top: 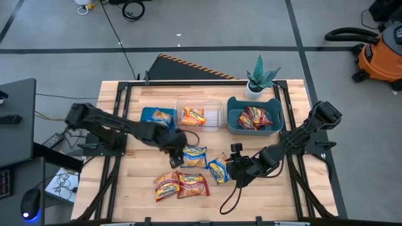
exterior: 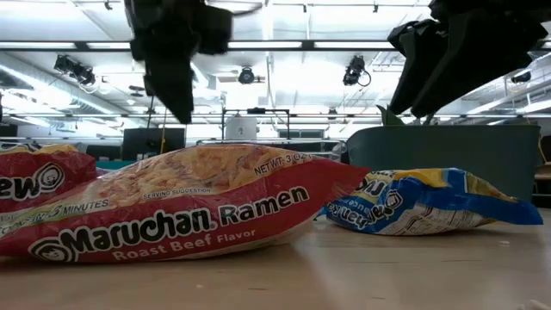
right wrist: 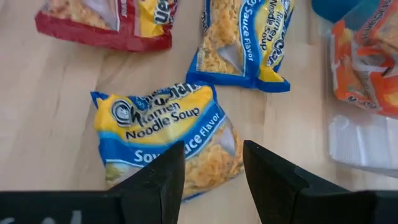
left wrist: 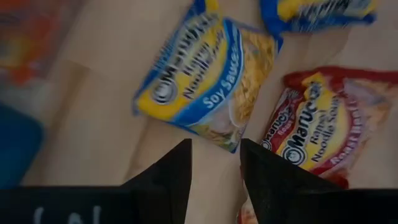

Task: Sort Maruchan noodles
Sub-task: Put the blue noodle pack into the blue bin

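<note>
Red Roast Beef packet (exterior: 172, 211) is seen nearest on the wooden bench (top: 132, 188), ceiling lights beyond. Left gripper (top: 176, 158) and right gripper (top: 235, 171), jaws apart, are held over blue-yellow packets (top: 195, 156).

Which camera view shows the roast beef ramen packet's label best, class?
The low view: the roast beef ramen packet fills the foreground, "Maruchan Ramen Roast Beef Flavor" readable. The high view shows the red packets only small; the left wrist view shows one beyond the left gripper; the right wrist view shows an edge.

glossy, crinkled plastic wraps the noodle packets (top: 194, 156); the desk (top: 138, 188) is pale, smooth matt wood; one bin (top: 213, 116) is clear plastic.
</note>
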